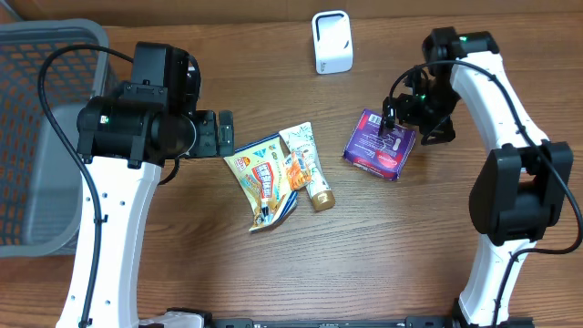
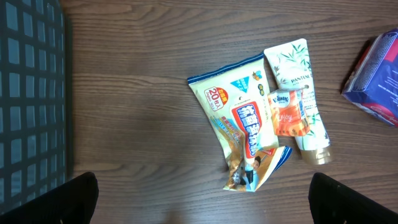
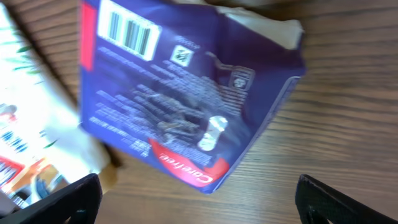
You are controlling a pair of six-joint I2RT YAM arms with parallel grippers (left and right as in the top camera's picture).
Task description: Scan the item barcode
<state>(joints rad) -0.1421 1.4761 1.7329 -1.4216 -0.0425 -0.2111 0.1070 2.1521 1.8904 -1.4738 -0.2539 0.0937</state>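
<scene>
Close on the purple package (image 1: 381, 144) by its side edges and leave the barcode (image 3: 130, 31) uncovered for the white scanner (image 1: 331, 41). The package lies flat on the table, barcode up. The right gripper (image 3: 198, 202) hovers directly above it, fingers spread, holding nothing. The left gripper (image 2: 205, 202) hangs spread over the snack pouch (image 2: 242, 124).

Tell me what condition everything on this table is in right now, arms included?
Purple pack, lying on the table, barcode facing up.
Yellow snack bag, lying flat, crumpled at one end.
Tube, lying on its side, cap on.
Orange tissue pack, resting on the tube.
White scanner, standing upright, untouched.
Basket, upright, open top.
Left gripper, open, holding nothing.
Right gripper, open, above the purple pack.
</scene>
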